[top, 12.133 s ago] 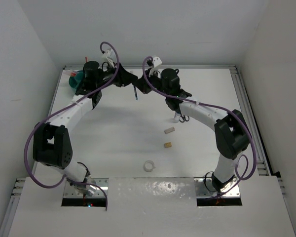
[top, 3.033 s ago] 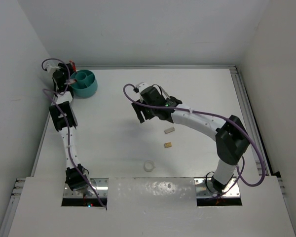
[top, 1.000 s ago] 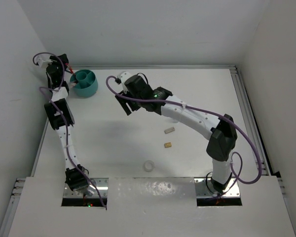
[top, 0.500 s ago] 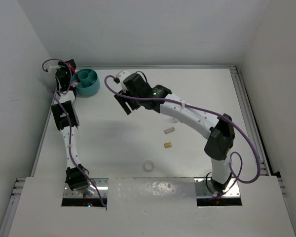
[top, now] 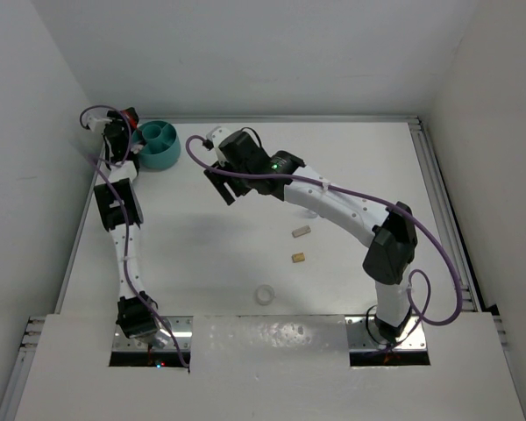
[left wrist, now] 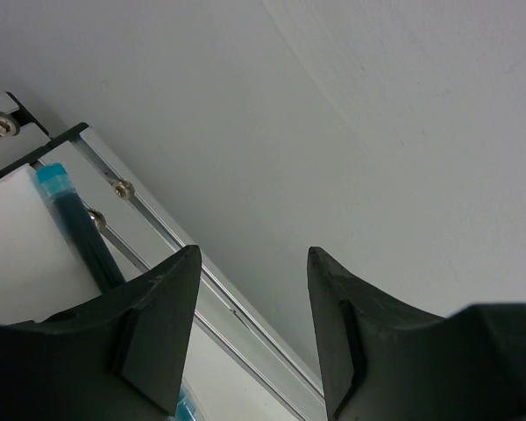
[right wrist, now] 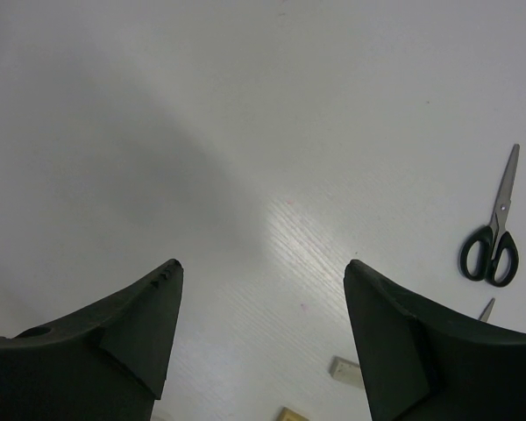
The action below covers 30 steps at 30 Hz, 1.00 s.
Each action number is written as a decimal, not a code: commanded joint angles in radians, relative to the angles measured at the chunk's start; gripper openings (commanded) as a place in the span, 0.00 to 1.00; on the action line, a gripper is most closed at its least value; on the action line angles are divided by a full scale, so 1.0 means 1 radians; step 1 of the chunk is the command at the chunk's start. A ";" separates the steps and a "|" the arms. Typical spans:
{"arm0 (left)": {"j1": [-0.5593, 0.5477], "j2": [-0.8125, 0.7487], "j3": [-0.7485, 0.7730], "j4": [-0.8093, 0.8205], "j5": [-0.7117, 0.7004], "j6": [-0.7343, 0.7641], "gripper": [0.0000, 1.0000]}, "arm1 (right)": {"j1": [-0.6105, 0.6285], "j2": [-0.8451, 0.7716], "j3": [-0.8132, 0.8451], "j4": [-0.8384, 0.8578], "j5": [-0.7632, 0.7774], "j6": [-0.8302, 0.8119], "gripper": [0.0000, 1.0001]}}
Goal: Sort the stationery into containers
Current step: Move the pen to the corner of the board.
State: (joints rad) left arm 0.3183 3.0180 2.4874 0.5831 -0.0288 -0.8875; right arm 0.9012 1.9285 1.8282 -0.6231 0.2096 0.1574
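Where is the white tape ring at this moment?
In the top view, the white tape ring lies on the table close to its near edge, about midway across. It is a little left of the tan eraser and nearer the arms.

Your left arm [top: 123,241] is stretched almost straight from its base toward the far left, with the wrist folded over at the far end. Your left gripper [left wrist: 252,263] has its two fingers parted and holds nothing between them. Your right arm [top: 333,197] goes up from its base, bends at the elbow on the right, then runs in a long arc toward the far centre-left. Your right gripper [right wrist: 263,267] faces downward, fingers spread wide and empty.
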 commanded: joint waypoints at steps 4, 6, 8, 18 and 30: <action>-0.007 0.006 -0.004 -0.066 -0.022 0.030 0.50 | 0.005 -0.006 0.026 0.014 0.024 -0.002 0.73; -0.004 -0.019 -0.015 -0.106 -0.016 0.045 0.50 | 0.007 -0.016 0.014 0.020 0.028 -0.001 0.73; -0.004 -0.045 -0.036 -0.129 -0.010 0.051 0.50 | 0.007 -0.025 -0.001 0.034 0.031 0.001 0.73; 0.011 -0.295 -0.332 -0.180 -0.011 0.071 0.51 | 0.010 -0.086 -0.059 0.092 0.031 0.014 0.73; 0.013 -0.461 -0.545 -0.186 0.081 0.084 0.52 | 0.047 -0.144 -0.096 0.118 0.060 0.002 0.73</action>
State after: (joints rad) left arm 0.3233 2.6438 1.9739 0.4328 -0.0071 -0.8223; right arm 0.9344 1.8324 1.7481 -0.5476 0.2424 0.1608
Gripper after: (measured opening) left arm 0.513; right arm 0.730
